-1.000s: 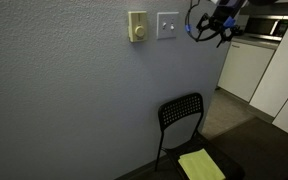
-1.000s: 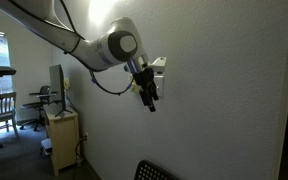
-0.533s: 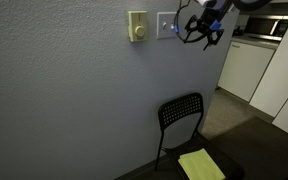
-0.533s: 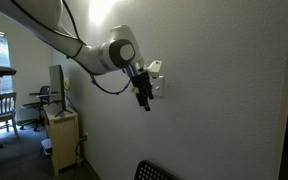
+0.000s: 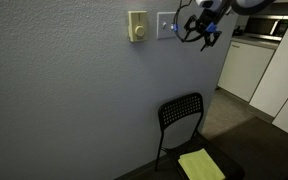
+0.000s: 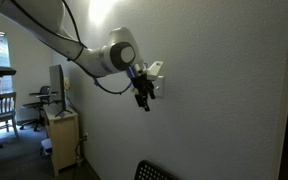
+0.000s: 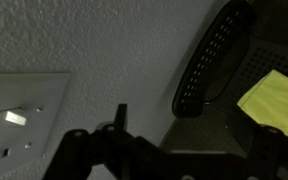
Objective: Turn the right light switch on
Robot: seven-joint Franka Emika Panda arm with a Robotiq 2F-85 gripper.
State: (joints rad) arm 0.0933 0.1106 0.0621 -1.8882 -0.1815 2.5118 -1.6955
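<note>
The textured wall (image 5: 64, 100) carries both plates at the same height, and the single arm (image 6: 44, 35) reaches in close along it. The right light switch (image 5: 167, 24) is the right-hand toggle of two on the white, nearly square plate mounted high on the wall, just beside the narrower cream plate (image 5: 137, 26) with its round knob. Being almost square, the plate has no long axis to speak of.

In an exterior view the pincer (image 5: 192, 28) hangs level with the switch, on the side away from the cream plate, and its outline overlaps the plate's near edge. In the wrist view the plate (image 7: 19, 115) fills the left edge of the picture. The pincer (image 7: 121, 118) shows as a dark mass low in the middle, its one narrow tip over bare wall just off the plate's edge. The coming move therefore looks like a short sideways shift toward the plate rather than a long reach.

The pincer holds nothing. Its jaws are apart. I cannot tell whether it touches the wall or the plate.

The small toggle nubs (image 7: 6, 117) lie across the plate, well inside its edge and further from the tip than the edge is.
</note>
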